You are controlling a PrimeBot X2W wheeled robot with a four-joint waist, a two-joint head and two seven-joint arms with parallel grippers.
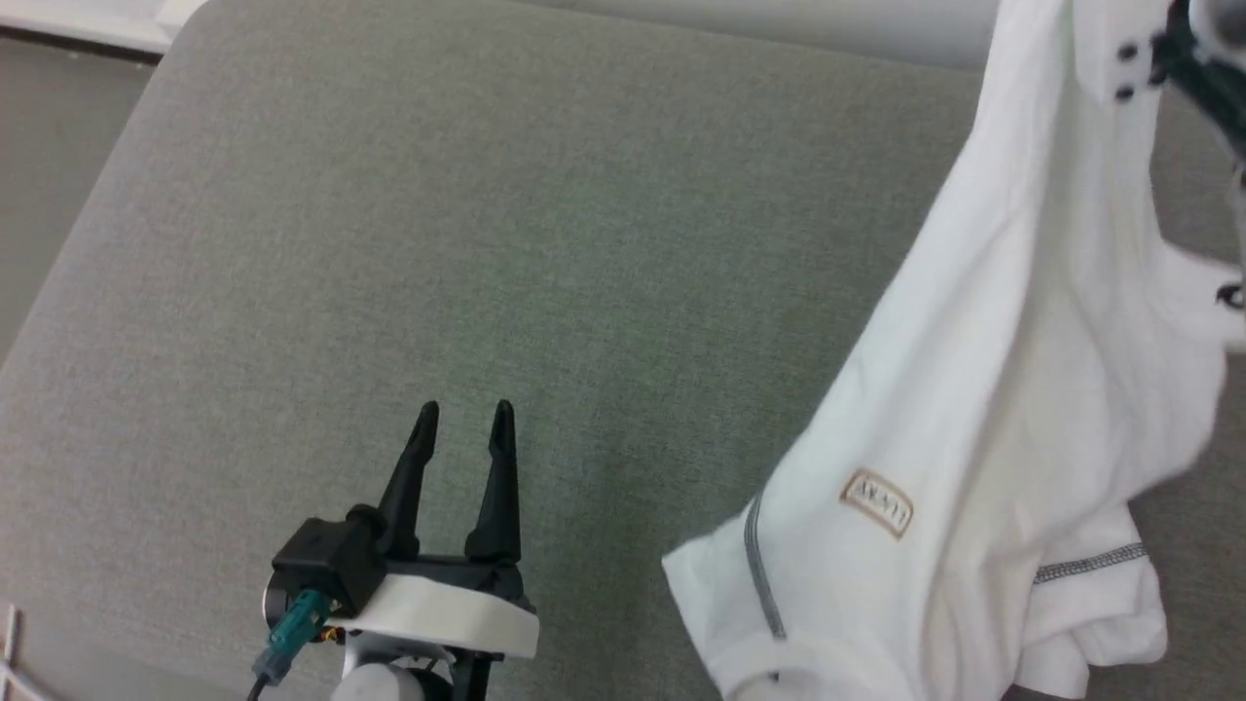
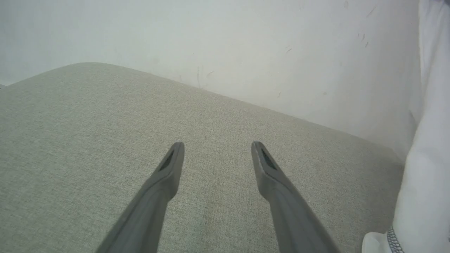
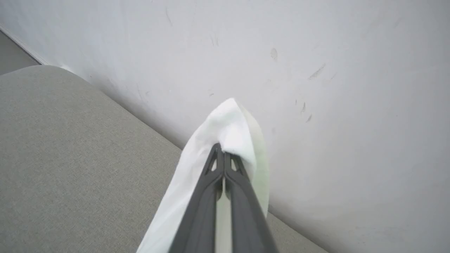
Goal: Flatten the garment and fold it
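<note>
Up at 1 o'clock in the head view, the garment [image 1: 1022, 389] is hanging from the right gripper [image 3: 220, 149], whose fingers are pressing together on a fold of its white cloth. The shirt's long axis is running down toward 7 o'clock, ending low over the grey cushion [image 1: 487, 243]. The left gripper [image 1: 465, 417] is hovering over bare cushion with its fingers spread and empty. The dangling lower corner below the chest patch [image 1: 876, 502] is lying at about 4 o'clock from it, so this free arm is looking the nearer one for a second hold.
</note>
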